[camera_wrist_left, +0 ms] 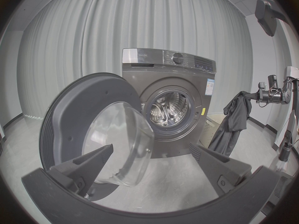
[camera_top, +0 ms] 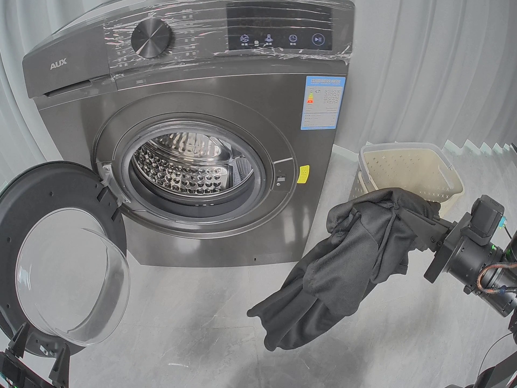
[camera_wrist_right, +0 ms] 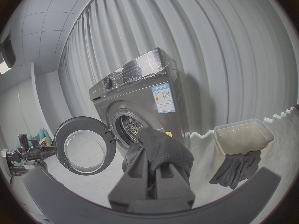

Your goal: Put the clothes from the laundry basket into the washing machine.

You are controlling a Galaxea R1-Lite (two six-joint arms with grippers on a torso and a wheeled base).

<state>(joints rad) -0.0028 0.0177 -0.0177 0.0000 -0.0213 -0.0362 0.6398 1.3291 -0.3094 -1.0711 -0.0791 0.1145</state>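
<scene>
A: Holding anything?
B: The right gripper [camera_wrist_right: 152,168] clenches a dark garment [camera_top: 344,265], which hangs over the floor in front of the laundry basket [camera_top: 409,147], beside the washing machine [camera_top: 215,92].
A: The left gripper [camera_wrist_left: 151,146]?
B: Fingers released, near the open door [camera_top: 48,195].

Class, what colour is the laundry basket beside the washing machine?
The laundry basket is cream; the head view shows it best.

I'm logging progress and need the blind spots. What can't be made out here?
Laundry basket floor: head view, the dark garment hangs in front, so leftover clothes can't be judged.
Right tool tips: right wrist view, wrapped in the garment's folds.
Drum bottom: head view, hidden behind the port's rim.
Left tool: head view, cut off by the bottom edge.
</scene>
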